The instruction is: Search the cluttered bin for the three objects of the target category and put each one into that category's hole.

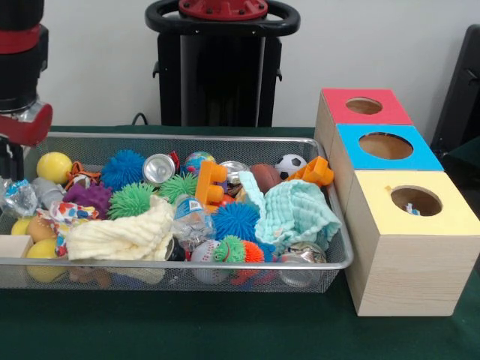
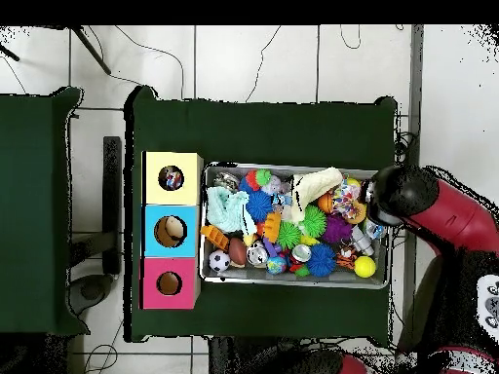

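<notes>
My end effector (image 2: 382, 216) hovers at the cluttered bin (image 1: 187, 264) frame-left; finger state indeterminable. Risk: the cream knitted cloth (image 1: 124, 234) overlaps balls, so grasping may drag them out.

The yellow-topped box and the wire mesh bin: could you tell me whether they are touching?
Cannot tell. In the front view the yellow-topped box sits right at the wire mesh bin rim; the overhead view shows a thin line between them, too fine to settle.
</notes>
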Action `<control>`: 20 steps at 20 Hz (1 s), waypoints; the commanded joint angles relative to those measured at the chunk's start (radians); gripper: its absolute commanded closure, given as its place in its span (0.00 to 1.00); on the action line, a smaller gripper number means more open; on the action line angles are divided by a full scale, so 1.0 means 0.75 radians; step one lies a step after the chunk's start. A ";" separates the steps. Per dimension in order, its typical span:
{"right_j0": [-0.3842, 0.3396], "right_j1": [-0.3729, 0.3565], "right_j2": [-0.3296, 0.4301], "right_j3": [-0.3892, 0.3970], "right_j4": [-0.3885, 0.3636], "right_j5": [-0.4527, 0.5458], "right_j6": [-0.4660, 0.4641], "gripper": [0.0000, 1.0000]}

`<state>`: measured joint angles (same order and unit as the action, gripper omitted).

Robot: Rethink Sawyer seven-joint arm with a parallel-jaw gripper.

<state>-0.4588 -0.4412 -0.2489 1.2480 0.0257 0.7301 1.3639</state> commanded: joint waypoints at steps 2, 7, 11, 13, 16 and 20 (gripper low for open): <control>0.114 -0.066 0.115 0.291 -0.049 -0.087 0.174 1.00; 0.157 -0.108 0.096 0.368 -0.039 -0.127 0.198 1.00; 0.157 -0.127 0.099 0.407 -0.035 -0.152 0.183 1.00; 0.147 -0.135 0.105 0.424 -0.033 -0.162 0.168 1.00; 0.135 -0.122 0.110 0.414 -0.034 -0.161 0.151 1.00; 0.089 -0.108 0.143 0.426 -0.029 -0.193 0.119 1.00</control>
<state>-0.3425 -0.5417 -0.2471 1.4393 0.0261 0.6466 1.3639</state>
